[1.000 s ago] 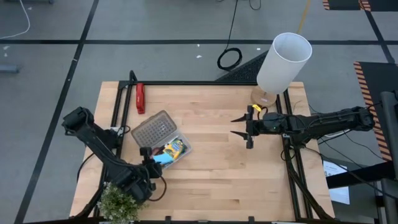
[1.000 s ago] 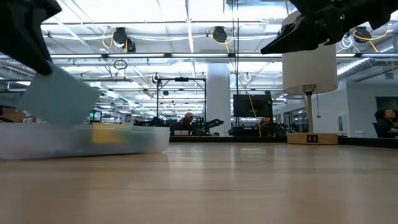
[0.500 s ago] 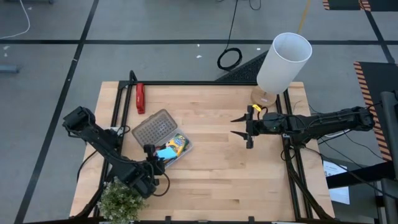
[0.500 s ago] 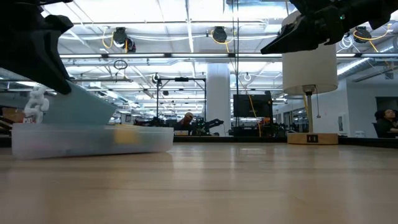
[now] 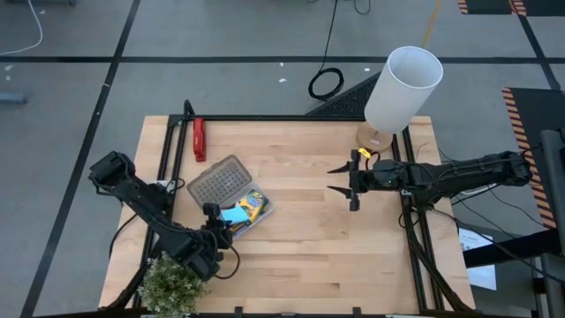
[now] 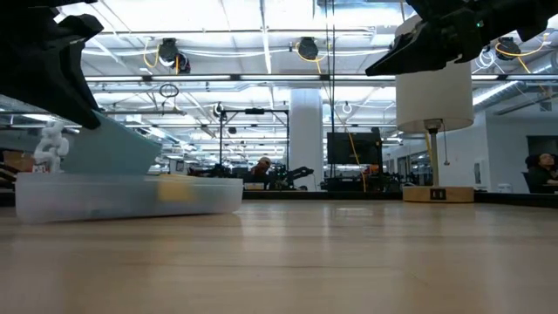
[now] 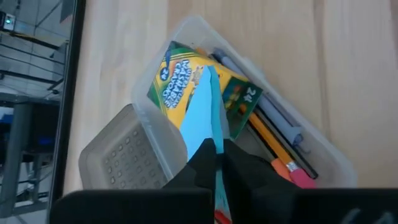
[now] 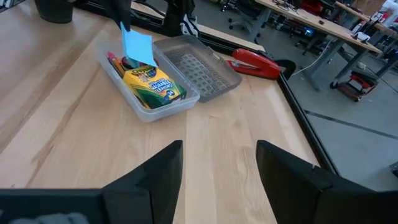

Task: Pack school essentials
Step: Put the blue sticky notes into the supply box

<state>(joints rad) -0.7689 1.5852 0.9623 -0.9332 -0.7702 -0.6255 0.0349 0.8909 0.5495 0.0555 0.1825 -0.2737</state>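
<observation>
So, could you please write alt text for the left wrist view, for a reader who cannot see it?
The left claw is shut on a light-blue notepad, holding it edge-up over an open clear plastic case. In the case lie a yellow-green crayon box, an orange pencil and a grey pen, and its grey dotted lid lies open beside it on the wooden table.

Hidden, cropped and unclear parts around the clear plastic case (image 5: 250, 212)

In the left wrist view the light-blue square notepad (image 7: 202, 121), gripped edge-on by the left gripper (image 7: 218, 163), covers the middle of the yellow-green crayon box (image 7: 180, 78) inside the case; the orange pencil (image 7: 268, 146) and a grey pen-like item (image 7: 281, 121) beside the box are partly hidden under it, and red handles there are cut by the frame edge. Low view: case contents blur to a yellow smear (image 6: 179, 189); the left arm is cropped above it. High view: a plant (image 5: 169, 288) near the case is cut off.
</observation>
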